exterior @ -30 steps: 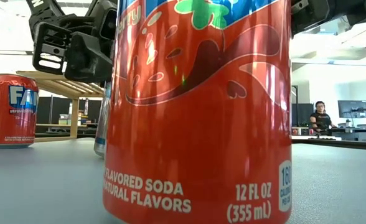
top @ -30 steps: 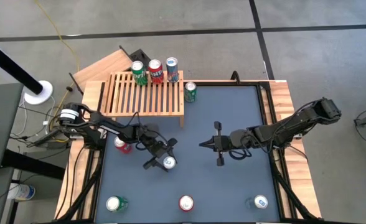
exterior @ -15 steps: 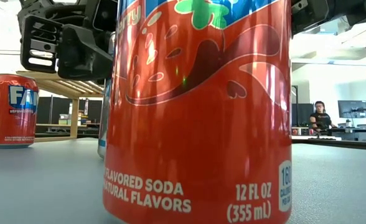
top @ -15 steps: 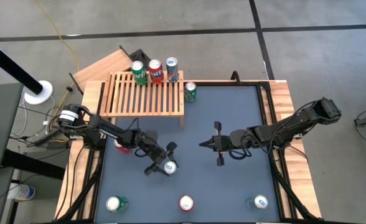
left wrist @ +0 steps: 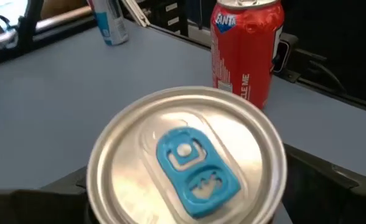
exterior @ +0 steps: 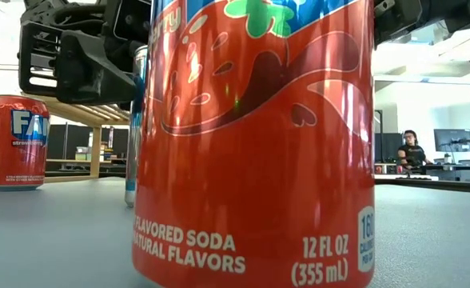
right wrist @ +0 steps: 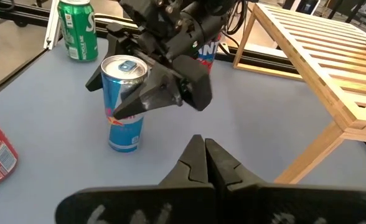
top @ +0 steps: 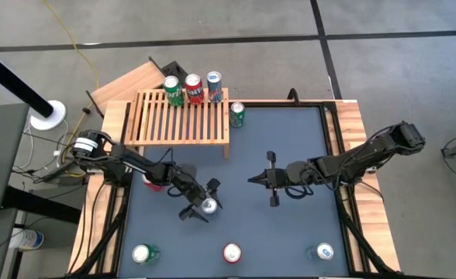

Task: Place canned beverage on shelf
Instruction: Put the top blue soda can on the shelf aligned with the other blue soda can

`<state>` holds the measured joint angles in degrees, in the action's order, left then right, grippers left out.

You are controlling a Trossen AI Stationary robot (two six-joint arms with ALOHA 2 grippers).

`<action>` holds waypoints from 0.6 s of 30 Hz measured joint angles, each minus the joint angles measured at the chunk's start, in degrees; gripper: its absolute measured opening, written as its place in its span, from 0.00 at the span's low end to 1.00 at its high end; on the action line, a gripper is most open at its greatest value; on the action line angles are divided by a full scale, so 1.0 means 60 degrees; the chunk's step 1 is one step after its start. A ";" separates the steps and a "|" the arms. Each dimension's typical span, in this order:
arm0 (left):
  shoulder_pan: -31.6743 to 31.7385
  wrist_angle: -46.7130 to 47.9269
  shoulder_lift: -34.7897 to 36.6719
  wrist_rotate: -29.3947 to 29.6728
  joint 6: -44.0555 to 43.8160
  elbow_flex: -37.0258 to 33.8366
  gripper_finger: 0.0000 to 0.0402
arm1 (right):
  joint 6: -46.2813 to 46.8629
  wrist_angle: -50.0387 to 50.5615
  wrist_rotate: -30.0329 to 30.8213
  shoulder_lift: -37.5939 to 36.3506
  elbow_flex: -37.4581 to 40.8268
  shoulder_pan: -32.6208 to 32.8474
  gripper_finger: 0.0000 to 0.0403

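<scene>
Upper left of the high view, the shelf (top: 183, 118) carries three cans. Lower centre-left, the left gripper (top: 202, 204) straddles the upright blue can (top: 209, 206), fingers spread, seemingly not clamped. Centre-right, the right gripper (top: 254, 180) hovers with fingers pressed together

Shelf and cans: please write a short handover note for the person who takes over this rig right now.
Left tool: open, straddling the blue can, which stands on the table; not lifted.
Right tool: shut, empty, above mid-table.
Done: three cans stand at the far edge of the shelf.
Left: the blue can, a green can on the table beside the shelf, a red can by the left arm, and the near-edge cans, three in a row.
</scene>
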<state>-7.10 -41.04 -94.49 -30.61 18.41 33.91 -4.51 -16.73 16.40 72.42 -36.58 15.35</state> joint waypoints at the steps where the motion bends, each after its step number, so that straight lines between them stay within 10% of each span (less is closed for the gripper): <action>1: 0.0032 -0.0008 0.0048 0.0006 0.0060 0.0000 0.80 | 0.0000 0.0000 0.0000 0.0000 0.0000 0.0000 0.00; 18: 0.0544 0.1815 0.2568 0.0729 -0.1495 -0.0004 0.80 | 0.0022 0.0295 -0.0004 0.0000 0.0004 0.0000 0.00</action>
<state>-3.84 -30.14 -79.08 -26.24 9.44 33.89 -4.38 -14.96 16.38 72.42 -36.56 15.35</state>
